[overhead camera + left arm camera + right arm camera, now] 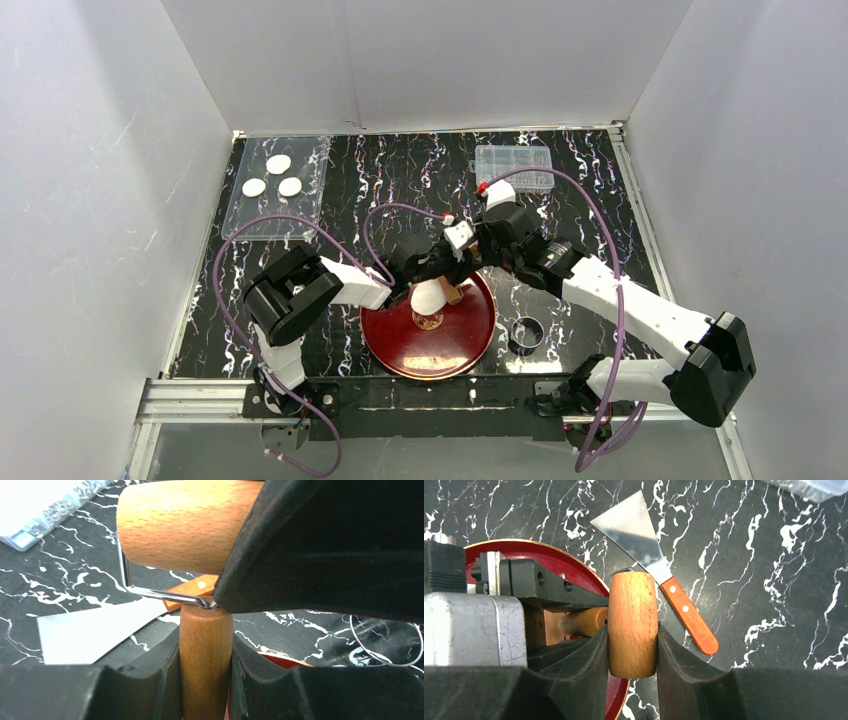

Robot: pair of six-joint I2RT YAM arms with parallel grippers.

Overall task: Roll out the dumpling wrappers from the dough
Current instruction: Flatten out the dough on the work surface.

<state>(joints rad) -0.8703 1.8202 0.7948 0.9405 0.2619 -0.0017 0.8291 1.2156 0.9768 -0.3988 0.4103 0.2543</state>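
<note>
Both grippers hold one small wooden roller above the back edge of the red plate. My left gripper is shut on its handle. My right gripper is shut on its drum, and one of its black fingers fills the upper right of the left wrist view. The white dough lies on the plate just below the grippers, partly covered by them. Three round dumpling wrappers rest on a clear sheet at the back left.
A metal scraper with an orange handle lies on the black marbled table behind the plate. A metal ring cutter sits right of the plate. A clear plastic box stands at the back right. White walls enclose the table.
</note>
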